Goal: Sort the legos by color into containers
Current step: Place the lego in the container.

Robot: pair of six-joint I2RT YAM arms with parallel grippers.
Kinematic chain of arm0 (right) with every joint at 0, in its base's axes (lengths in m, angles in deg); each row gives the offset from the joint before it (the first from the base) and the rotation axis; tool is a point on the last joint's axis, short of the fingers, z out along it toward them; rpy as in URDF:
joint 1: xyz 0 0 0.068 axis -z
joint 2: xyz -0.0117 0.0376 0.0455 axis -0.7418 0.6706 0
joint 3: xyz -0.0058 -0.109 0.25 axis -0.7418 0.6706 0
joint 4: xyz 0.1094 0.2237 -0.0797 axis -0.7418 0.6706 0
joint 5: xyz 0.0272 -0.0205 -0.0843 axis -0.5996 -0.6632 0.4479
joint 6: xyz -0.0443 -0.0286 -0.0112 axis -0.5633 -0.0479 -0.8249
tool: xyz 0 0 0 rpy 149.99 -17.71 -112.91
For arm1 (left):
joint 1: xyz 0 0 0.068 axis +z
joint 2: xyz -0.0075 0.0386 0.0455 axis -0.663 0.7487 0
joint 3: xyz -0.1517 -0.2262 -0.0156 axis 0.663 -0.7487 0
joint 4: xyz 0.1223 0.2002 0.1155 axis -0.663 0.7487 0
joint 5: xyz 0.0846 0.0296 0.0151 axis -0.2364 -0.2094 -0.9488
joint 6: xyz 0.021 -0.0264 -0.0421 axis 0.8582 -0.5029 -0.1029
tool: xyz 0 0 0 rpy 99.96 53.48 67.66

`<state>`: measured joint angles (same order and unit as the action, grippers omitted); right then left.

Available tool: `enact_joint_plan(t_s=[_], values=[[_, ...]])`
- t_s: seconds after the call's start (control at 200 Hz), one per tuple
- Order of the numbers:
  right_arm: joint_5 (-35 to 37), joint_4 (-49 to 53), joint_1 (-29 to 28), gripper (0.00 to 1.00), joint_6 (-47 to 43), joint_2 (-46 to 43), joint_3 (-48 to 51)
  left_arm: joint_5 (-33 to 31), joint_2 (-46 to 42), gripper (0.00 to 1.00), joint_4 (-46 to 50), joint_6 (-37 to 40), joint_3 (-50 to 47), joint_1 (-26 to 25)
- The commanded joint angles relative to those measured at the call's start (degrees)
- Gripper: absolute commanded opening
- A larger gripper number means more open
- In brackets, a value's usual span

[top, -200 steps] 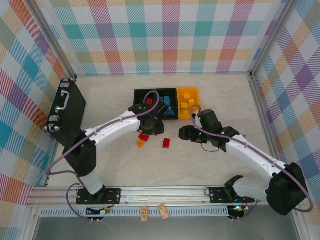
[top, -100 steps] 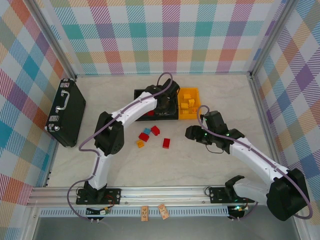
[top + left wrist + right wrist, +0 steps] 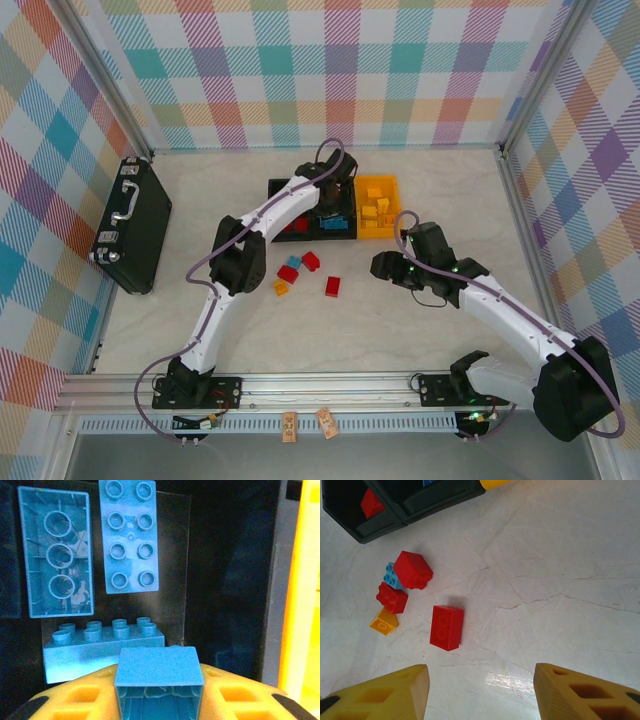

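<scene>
Our left tool (image 3: 159,700) is clamped on a small blue brick (image 3: 159,667), its yellow fingers (image 3: 75,700) pressing the side walls and the hollow underside turned toward the wrist camera. It hangs over the middle black bin (image 3: 225,580), where three more blue bricks (image 3: 129,535) lie just ahead of the tips, with the yellow-orange bin (image 3: 305,605) along its right. We judge the release to be the step in hand. The brick is light, rigid and smooth, so it should fall clean once the jaws part, though it may bounce off those beneath. In front of the black bins, loose on the counter (image 3: 560,555), sit a yellow-orange brick (image 3: 383,622), a second blue brick (image 3: 389,575) and two red bricks (image 3: 412,570) bunched together. Our right tool (image 3: 480,690) stands open and empty, with a lone red brick (image 3: 446,627) just ahead, nearer its left finger. That glossy plastic will slip if pinched on the studs, so we would take it across its flat long sides, which lie roughly in line with the fingers, and carry it to the left black bin (image 3: 278,195).
</scene>
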<state>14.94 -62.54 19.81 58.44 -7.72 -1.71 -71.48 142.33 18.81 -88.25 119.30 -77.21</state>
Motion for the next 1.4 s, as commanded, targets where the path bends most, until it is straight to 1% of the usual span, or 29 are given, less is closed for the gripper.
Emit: enact_joint_plan(t_s=[0.0,0.185,0.355,0.675,0.945,1.13,1.255,1.4], values=[[-0.42,-1.22,0.39,0.58,0.38,1.08,0.71,1.78,0.28,0.44,-0.83,-0.11,2.18,0.23],[-1.04,-1.93,0.39,0.58,0.45,2.24,0.46,2.48,-1.08,0.52,-0.96,-0.35,1.99,0.14],[-1.54,-2.37,0.39,0.58,0.70,2.55,0.31,2.95,-5.26,0.53,-1.85,-0.33,-0.89,-0.31],[-2.51,-2.34,0.39,0.58,0.46,2.88,0.05,2.89,-18.21,0.56,-7.28,0.73,-16.18,-1.32],[-3.15,-0.63,0.21,0.58,-0.11,3.18,-1.40,2.43,-28.49,0.56,-9.10,2.37,-29.19,-1.92],[-2.67,0.70,-1.39,0.58,0.03,4.84,-2.77,3.10,-36.10,0.56,-11.33,2.69,-40.48,-2.02],[-3.05,-0.07,-2.29,0.58,0.83,5.49,-2.56,4.23,-39.19,0.53,-11.89,3.32,-46.49,-2.82],[-3.39,0.00,-3.22,0.58,1.31,5.36,-2.31,4.18,-40.58,0.51,-11.92,4.43,-50.50,-4.78]])
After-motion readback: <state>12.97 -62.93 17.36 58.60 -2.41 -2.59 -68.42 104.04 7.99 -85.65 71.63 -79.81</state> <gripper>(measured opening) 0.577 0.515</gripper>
